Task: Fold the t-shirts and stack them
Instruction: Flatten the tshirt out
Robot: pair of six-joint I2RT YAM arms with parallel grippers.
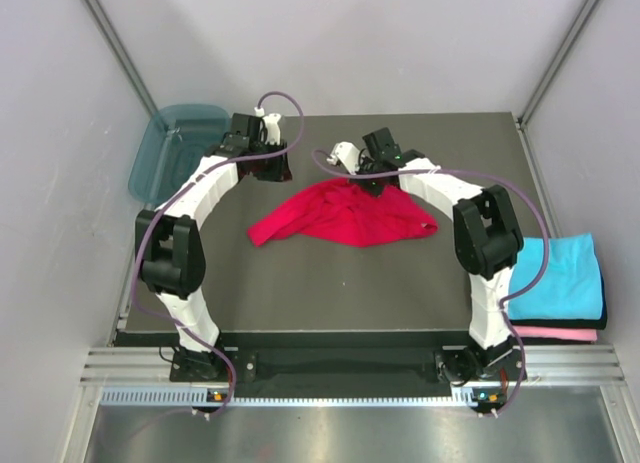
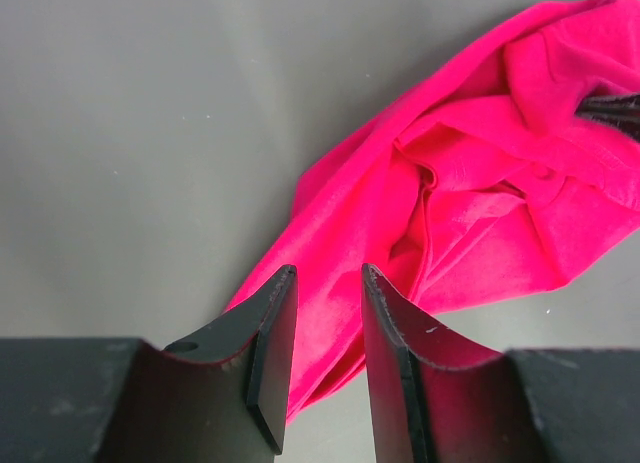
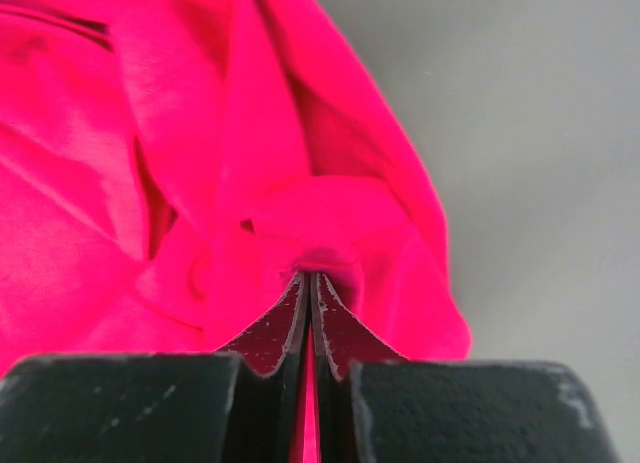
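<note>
1. Top external view, far left of the red t-shirt (image 1: 340, 215): teal tub (image 1: 145, 168), translucent plastic with rounded corners, on the table's back left corner.
2. Left gripper (image 1: 270, 168), beyond the red t-shirt's left end and apart from it. The left wrist view shows its jaws narrowly parted with nothing between them, and the cloth's tapering left end below.
3. Red t-shirt, mid-table: soft, matte cloth bunched into a crumpled crescent with deep folds, not yet flat.
4. Right gripper (image 1: 372, 186), at the red t-shirt's far edge. The right wrist view shows the jaws closed on a pinched ridge of cloth.
5. Right of the red t-shirt, off the table: cyan t-shirt (image 1: 560, 278), folded square, atop a pink t-shirt (image 1: 560, 334) of which only an edge shows.
6. Step judged: spreading the third shirt before folding. The next move likely calls for the left gripper to pinch the left end, so both arms can draw the cloth flat.
</note>
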